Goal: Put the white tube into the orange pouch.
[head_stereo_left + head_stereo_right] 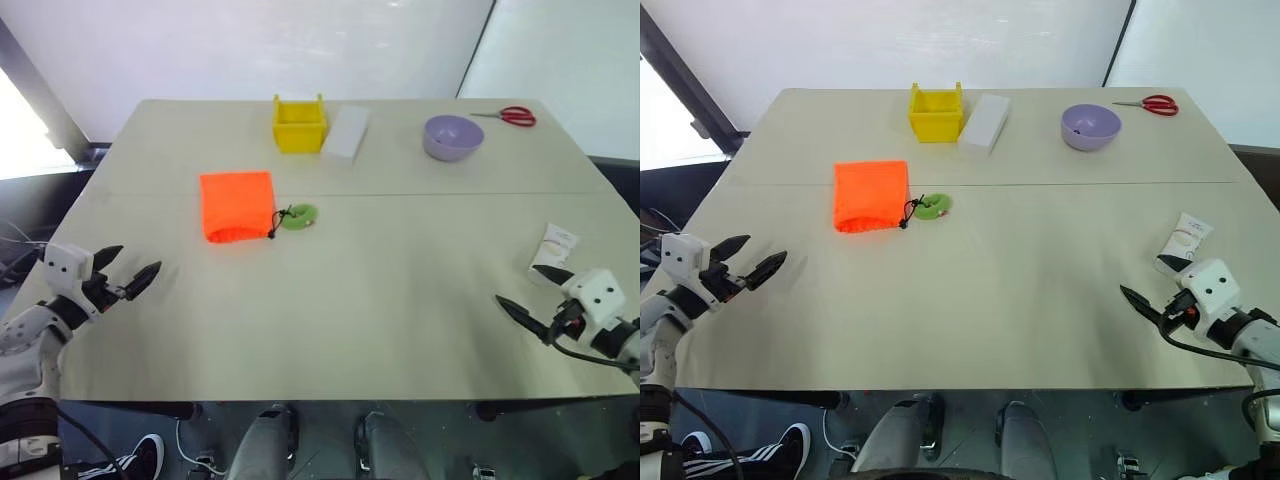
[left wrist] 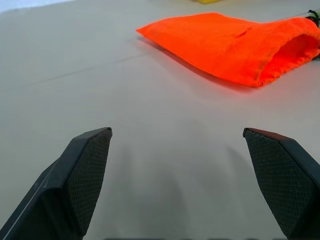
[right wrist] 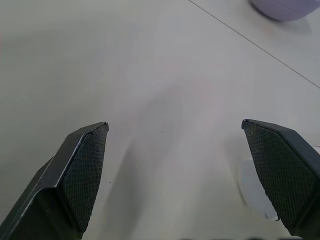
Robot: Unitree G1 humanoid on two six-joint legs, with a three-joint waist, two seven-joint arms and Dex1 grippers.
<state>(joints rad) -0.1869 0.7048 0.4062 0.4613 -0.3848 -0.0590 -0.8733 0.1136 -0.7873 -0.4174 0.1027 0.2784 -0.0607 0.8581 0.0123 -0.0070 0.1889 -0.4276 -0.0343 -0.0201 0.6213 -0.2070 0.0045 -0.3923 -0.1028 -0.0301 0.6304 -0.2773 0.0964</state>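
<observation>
- The white tube (image 1: 1183, 243) lies flat on the beige table (image 1: 1020, 290) near its right edge, at about 4 o'clock from the table's centre, untouched.
- The right gripper (image 1: 1152, 302) hovers just beside the tube, on the side nearer the robot, with its two black fingers spread wide and empty; the tube sits just outside the outer finger, not between the two.
- The orange pouch (image 1: 237, 205) lies flat at about 10 o'clock from centre, mouth facing the robot, its black cord running to a green ring (image 1: 298, 215) at its 3 o'clock.
- The left gripper (image 1: 125, 275) hangs near the table's left edge, at 8 o'clock from the pouch and well apart from it, fingers wide open and holding nothing.
- Judged step: the start, with no grasp made. The next move calls for shifting the right gripper outward and forward to straddle the tube.
- At the far edge stand a yellow bin (image 1: 299, 122), a white block (image 1: 346, 133), a lilac bowl (image 1: 453, 137) and red scissors (image 1: 512, 116).
</observation>
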